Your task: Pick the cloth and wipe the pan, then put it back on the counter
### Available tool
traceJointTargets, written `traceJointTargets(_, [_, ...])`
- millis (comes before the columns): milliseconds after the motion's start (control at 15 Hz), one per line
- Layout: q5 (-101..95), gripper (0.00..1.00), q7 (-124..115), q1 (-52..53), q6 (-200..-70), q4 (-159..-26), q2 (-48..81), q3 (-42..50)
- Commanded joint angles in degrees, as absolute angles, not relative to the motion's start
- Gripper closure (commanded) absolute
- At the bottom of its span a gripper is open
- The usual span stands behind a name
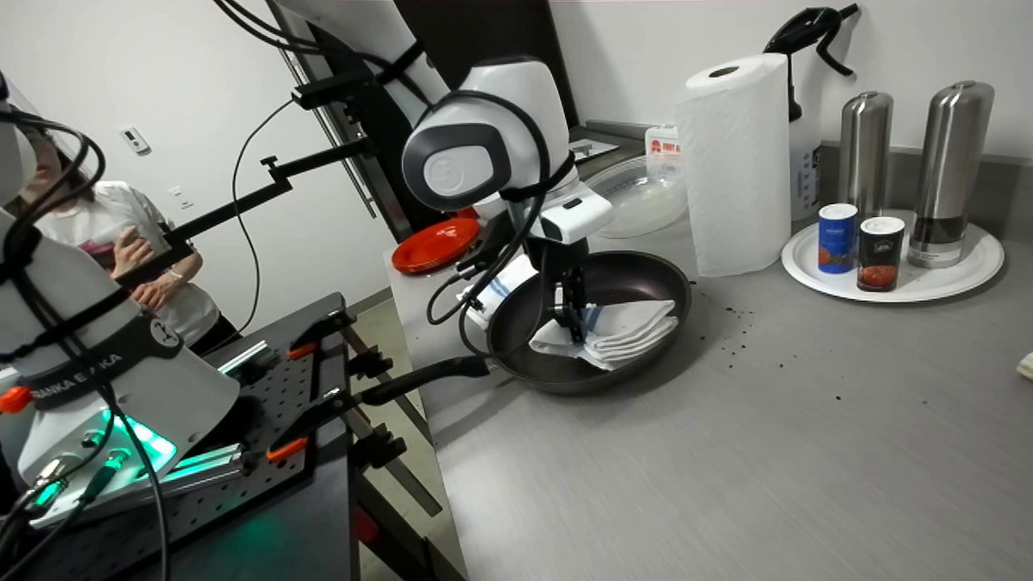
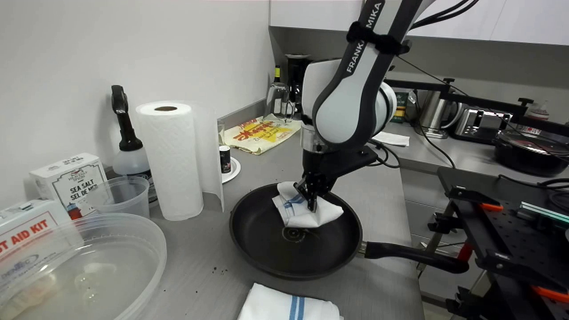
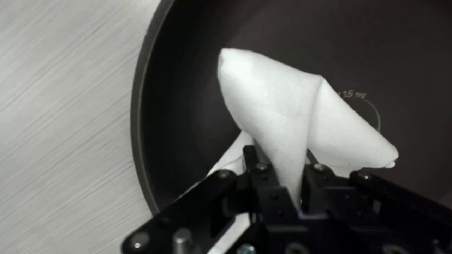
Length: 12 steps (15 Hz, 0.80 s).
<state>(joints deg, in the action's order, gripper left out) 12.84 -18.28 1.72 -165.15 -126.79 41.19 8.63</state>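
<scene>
The black frying pan (image 1: pixel 510 323) rests on the grey counter (image 1: pixel 686 484); its handle (image 2: pixel 413 254) sticks out past the counter edge. The white cloth with blue stripes (image 1: pixel 633 332) is folded and rumpled inside the pan, which also shows in an exterior view (image 2: pixel 262 249) and the wrist view (image 3: pixel 183 88). My gripper (image 1: pixel 575 332) points down into the pan, also in an exterior view (image 2: pixel 312 205). In the wrist view the gripper (image 3: pixel 279 155) pinches a fold of the cloth (image 3: pixel 268 95) between its fingers. The cloth's lower part lies on or just above the pan floor; contact is unclear.
A second striped cloth (image 2: pixel 291 306) lies beside the pan. A paper-towel roll (image 1: pixel 736 177) stands close to the pan. A white plate (image 1: pixel 928 292) holds shakers and mills. A clear plastic bowl (image 2: pixel 155 249) and red plates (image 1: pixel 436 246) are nearby. Dark crumbs lie beside the pan.
</scene>
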Motion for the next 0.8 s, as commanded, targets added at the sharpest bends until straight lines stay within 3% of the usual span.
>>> traceJointTargets(0, [9.9, 0.96, -23.2, 8.5, -168.9, -126.3, 44.1, 14.9])
traceJointTargets(733, [9.5, 0.96, -29.2, 19.7, -171.2, -124.0, 51.7, 25.2])
